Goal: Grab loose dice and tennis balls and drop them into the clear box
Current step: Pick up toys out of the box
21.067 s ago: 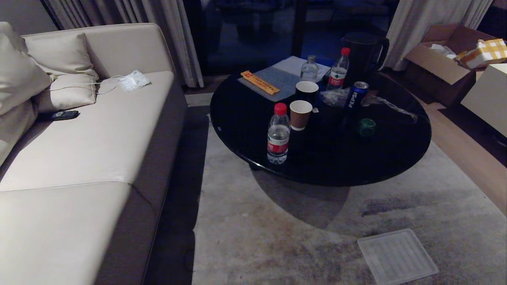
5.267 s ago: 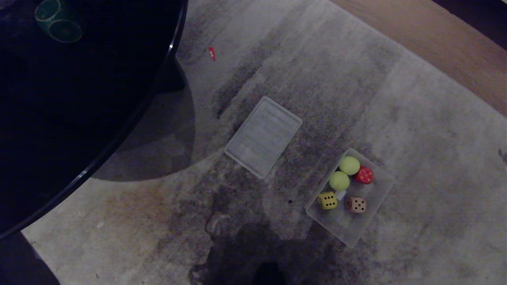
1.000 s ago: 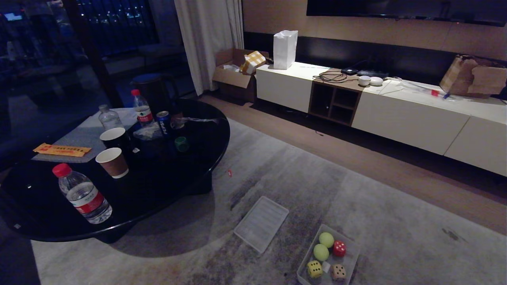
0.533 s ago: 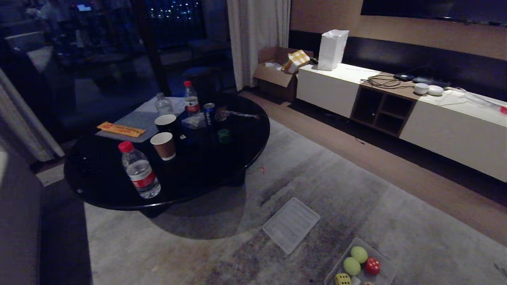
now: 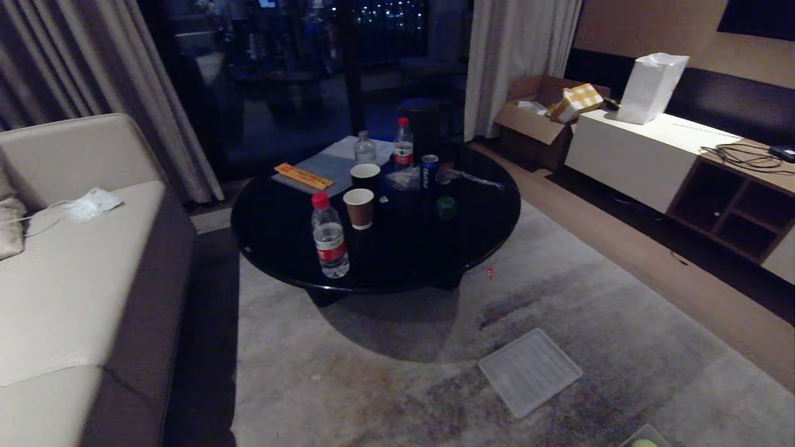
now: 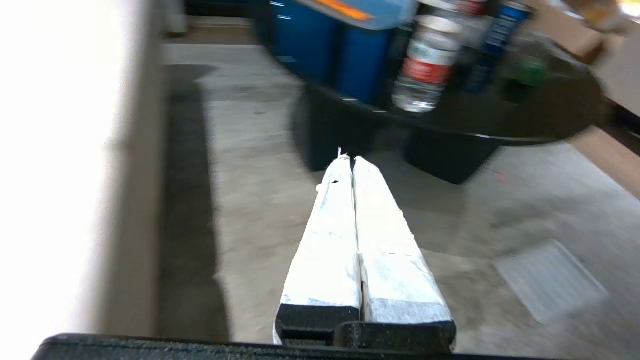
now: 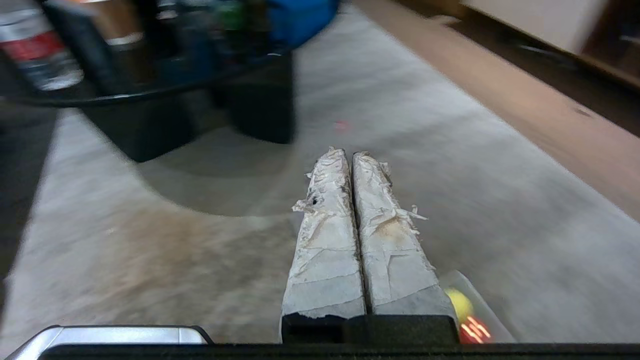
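A pale sofa (image 5: 81, 267) fills the left side of the head view, with a white face mask (image 5: 92, 203) lying on its far seat cushion. To its right stands a round black coffee table (image 5: 379, 248) on a grey rug (image 5: 397, 385). On the table's near-left part is a water bottle (image 5: 330, 236) with a red cap, and just beyond it a brown paper cup (image 5: 359, 208) and a dark cup (image 5: 365, 177). Farther back are a clear bottle (image 5: 365, 149), a second red-capped bottle (image 5: 403, 144) and a blue can (image 5: 430, 172); a small green cup (image 5: 445, 207) sits toward the table's right.

On the rug, near and right of the table, lies the flat ribbed lid (image 5: 530, 371). At the very near right edge of the head view only a corner of the clear box (image 5: 653, 434) shows, with the top of one tennis ball (image 5: 645, 443) inside it. The right wrist view shows the same corner of the box, with a yellow-green ball and something red beside it, probably a red die (image 7: 472, 330), though it is blurred and partly hidden.

On the far right a white low cabinet (image 5: 646, 155) carries a white paper bag (image 5: 650, 87), with a cardboard box (image 5: 534, 115) on the floor to its left.

Neither arm appears in the head view. The left gripper (image 6: 348, 161) hangs above the rug between sofa and table, its white-wrapped fingers (image 6: 330, 235) pressed together on nothing. The right gripper (image 7: 348, 154) hangs above the rug on the table's near right side, its frayed fingers likewise pressed together and empty.
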You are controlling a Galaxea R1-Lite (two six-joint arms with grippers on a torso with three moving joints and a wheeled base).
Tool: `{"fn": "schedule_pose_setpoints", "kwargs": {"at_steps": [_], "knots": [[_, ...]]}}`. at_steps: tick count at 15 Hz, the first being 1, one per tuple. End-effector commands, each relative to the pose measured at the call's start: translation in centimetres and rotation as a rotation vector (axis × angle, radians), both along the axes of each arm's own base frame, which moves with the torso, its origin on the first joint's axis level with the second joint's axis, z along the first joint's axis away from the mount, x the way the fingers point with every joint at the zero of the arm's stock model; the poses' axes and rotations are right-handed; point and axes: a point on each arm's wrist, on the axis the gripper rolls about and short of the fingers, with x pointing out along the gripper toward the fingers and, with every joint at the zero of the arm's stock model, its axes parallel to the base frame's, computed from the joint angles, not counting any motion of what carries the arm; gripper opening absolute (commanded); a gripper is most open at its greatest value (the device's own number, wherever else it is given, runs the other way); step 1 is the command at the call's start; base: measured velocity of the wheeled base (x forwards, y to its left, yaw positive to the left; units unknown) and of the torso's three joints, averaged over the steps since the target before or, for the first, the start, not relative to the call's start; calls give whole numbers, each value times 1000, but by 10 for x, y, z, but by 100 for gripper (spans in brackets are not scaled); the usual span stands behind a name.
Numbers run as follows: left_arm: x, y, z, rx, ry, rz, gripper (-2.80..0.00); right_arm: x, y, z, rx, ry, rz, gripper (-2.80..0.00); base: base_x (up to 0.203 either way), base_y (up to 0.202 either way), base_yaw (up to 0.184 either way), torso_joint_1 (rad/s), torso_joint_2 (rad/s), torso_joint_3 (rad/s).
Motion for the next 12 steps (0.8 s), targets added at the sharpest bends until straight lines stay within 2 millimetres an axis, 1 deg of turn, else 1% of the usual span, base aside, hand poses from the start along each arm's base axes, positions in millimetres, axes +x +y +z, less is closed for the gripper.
{"fn": "schedule_pose_setpoints", "kwargs": {"at_steps": [1,5,7,12], "knots": [[0,0,0,-1,-1,1,-280,1,0,-3,0,10,1,-280,0,-10,167,2,2,12],[0,0,0,-1,-1,2,-280,1,0,-3,0,12,1,-280,0,-7,163,2,3,2],[0,0,0,-2,-2,2,-280,1,0,-3,0,11,1,-280,1,-7,122,1,2,0],[0,0,0,-3,-1,1,-280,1,0,-3,0,12,1,-280,2,1,11,1,1,0]]}}
